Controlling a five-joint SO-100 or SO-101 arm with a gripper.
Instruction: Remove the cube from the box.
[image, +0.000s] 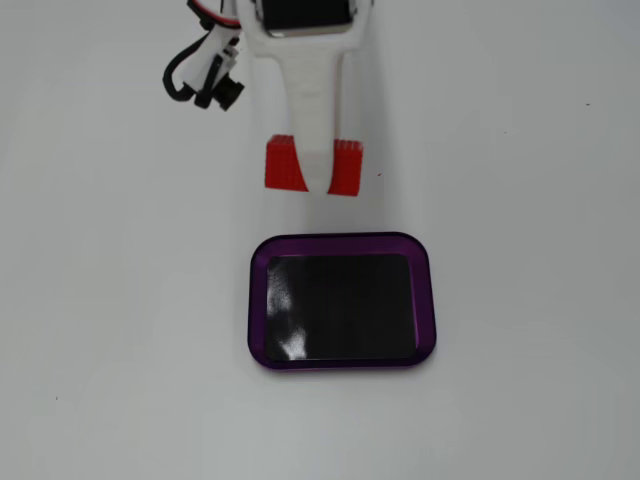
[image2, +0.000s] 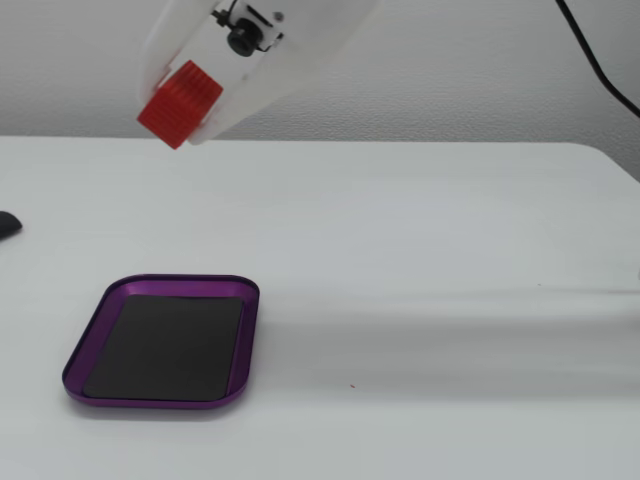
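Observation:
The red ribbed cube (image: 345, 167) (image2: 181, 103) hangs high in the air, clamped between the white fingers of my gripper (image: 318, 178) (image2: 178, 118), which is shut on it. In a fixed view from above, one finger (image: 314, 120) crosses the block's middle. The box (image: 342, 363) (image2: 80, 355), a purple-rimmed tray with a glossy black floor, lies on the white table with nothing in it. In the side fixed view the cube is well above the tray and slightly farther back.
Black and red cables (image: 203, 75) dangle beside the arm at the top left of a fixed view. A dark object (image2: 6, 224) sits at the left edge of the table. A black cable (image2: 600, 70) runs down the right side.

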